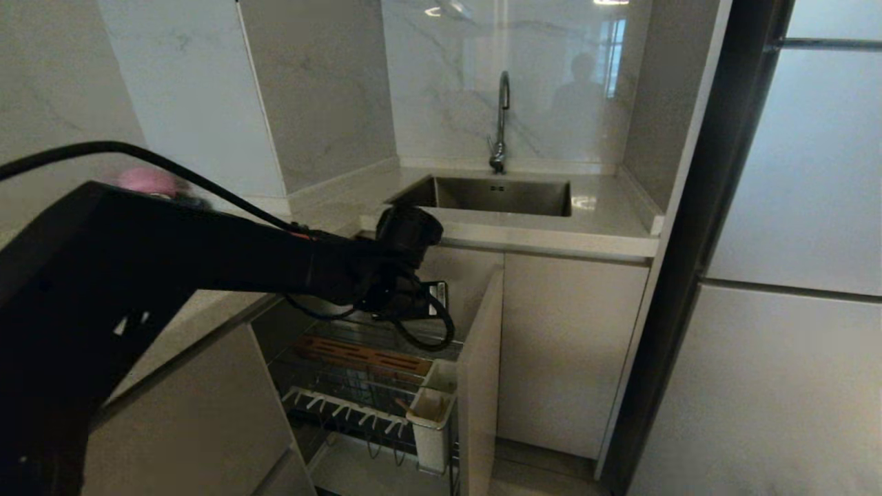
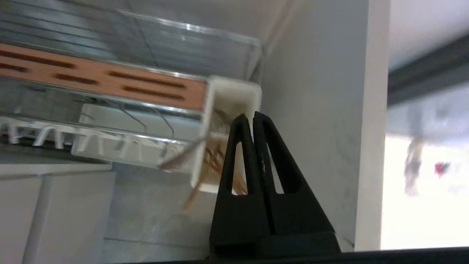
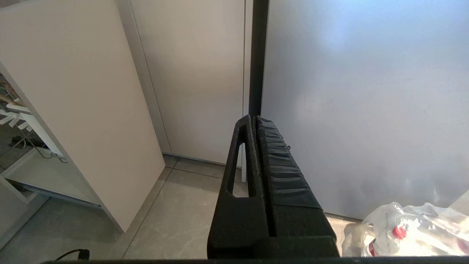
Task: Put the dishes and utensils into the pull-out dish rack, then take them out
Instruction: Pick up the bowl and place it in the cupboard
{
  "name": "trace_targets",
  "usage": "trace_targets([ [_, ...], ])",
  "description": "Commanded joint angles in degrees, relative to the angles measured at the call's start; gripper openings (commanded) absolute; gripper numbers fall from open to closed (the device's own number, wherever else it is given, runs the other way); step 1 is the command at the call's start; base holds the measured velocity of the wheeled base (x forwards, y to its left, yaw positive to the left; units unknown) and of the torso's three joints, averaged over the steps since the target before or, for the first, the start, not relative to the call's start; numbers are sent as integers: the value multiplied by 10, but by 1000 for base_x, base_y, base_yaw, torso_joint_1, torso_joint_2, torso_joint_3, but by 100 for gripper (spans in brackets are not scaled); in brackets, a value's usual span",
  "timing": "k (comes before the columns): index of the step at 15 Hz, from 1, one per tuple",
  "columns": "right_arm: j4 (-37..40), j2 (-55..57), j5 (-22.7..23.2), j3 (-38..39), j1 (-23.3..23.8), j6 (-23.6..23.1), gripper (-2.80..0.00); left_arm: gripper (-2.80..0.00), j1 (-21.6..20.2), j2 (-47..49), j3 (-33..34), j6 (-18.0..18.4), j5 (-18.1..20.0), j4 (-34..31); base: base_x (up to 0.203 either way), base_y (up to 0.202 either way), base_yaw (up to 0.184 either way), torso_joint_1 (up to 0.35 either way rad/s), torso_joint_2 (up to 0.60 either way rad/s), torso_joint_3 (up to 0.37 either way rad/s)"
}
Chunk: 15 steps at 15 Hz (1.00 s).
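Both grippers closing on nothing: left gripper (image 2: 253, 116) hovering above the pull-out dish rack (image 1: 358, 358), fingers pressed together near the white utensil cup (image 2: 229, 110) holding the chopsticks (image 2: 210, 161); right gripper (image 3: 254, 119) hanging parked beside the cabinet panel (image 3: 73, 110).

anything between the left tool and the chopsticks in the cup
Nothing: in the left wrist view the shut left tool hangs just before the white cup holding chopsticks.
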<state>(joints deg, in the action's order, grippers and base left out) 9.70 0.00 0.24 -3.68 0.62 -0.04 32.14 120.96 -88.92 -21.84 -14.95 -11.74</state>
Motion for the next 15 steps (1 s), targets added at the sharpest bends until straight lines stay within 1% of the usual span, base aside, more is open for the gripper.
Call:
trace_targets([
  [1,1,0,0,0,0,0,-280,-280,-16,-51,5,-8,-3,0,0,0,0,0,0,0],
  [4,1,0,0,0,0,0,-280,-280,-49,-130,25,-24,-5,-1,0,0,0,0,0,0],
  [6,1,0,0,0,0,0,-280,-280,-74,-203,40,-24,-9,-1,0,0,0,0,0,0],
  [7,1,0,0,0,0,0,-280,-280,-88,-248,44,-18,-10,-2,0,0,0,0,0,0],
  [8,1,0,0,0,0,0,-280,-280,-101,-289,47,-7,-10,-3,0,0,0,0,0,0],
  [11,1,0,0,0,0,0,-280,-280,-154,-420,74,43,-9,-4,0,0,0,0,0,0],
  [13,1,0,0,0,0,0,-280,-280,-192,-527,125,80,2,-4,0,0,0,0,0,0],
  [15,1,0,0,0,0,0,-280,-280,-243,-634,202,118,27,-3,0,0,0,0,0,0],
])
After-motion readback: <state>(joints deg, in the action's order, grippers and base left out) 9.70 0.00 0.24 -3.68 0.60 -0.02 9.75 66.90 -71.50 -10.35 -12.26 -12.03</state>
